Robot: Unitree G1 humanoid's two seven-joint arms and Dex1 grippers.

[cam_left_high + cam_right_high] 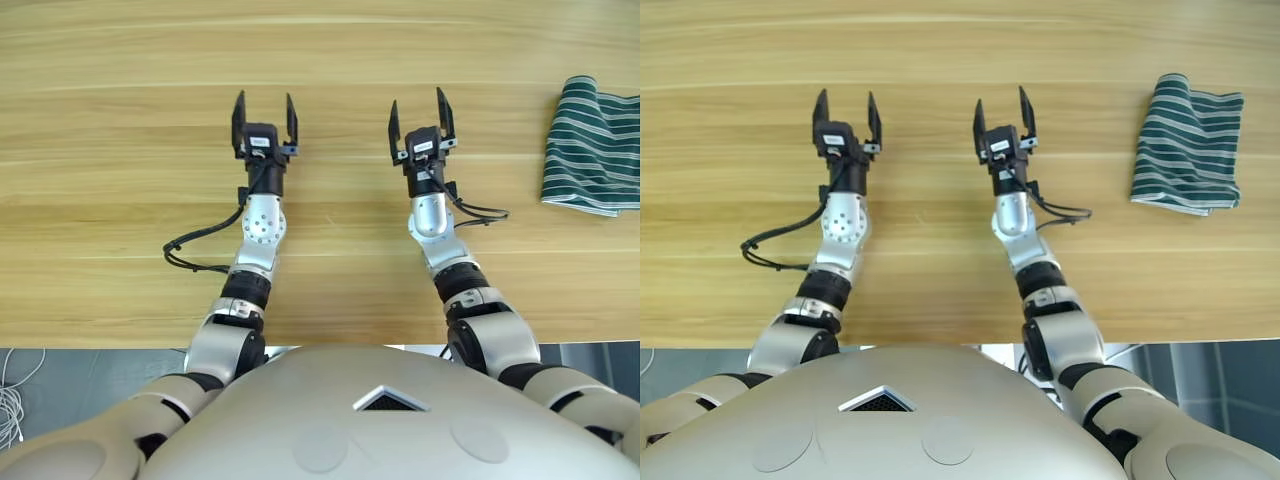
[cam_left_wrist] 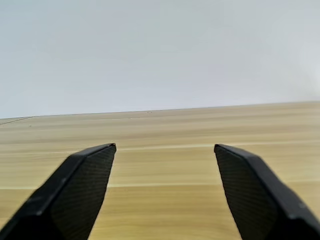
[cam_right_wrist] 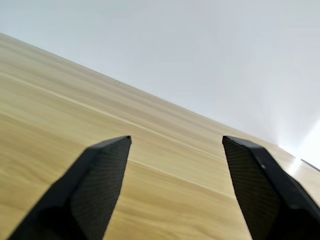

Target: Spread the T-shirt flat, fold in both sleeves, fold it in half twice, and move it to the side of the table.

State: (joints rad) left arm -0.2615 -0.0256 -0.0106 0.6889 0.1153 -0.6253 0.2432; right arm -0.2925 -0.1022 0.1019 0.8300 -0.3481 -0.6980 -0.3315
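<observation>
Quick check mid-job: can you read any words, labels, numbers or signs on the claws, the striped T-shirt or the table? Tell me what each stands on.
Nothing here can be read.
Left sticker, white, behind the left claw: print too small to read.
Right sticker, white, behind the right claw: print too small to read.
T-shirt: stripes only, no lettering visible.
Table: plain wood grain, no marks.

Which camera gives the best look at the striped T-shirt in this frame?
The right eye view: the folded T-shirt lies whole in frame on the table, toward the robot's right, with all edges visible. The left eye view cuts it off at the picture's right edge. Both wrist views look across the table elsewhere.
</observation>
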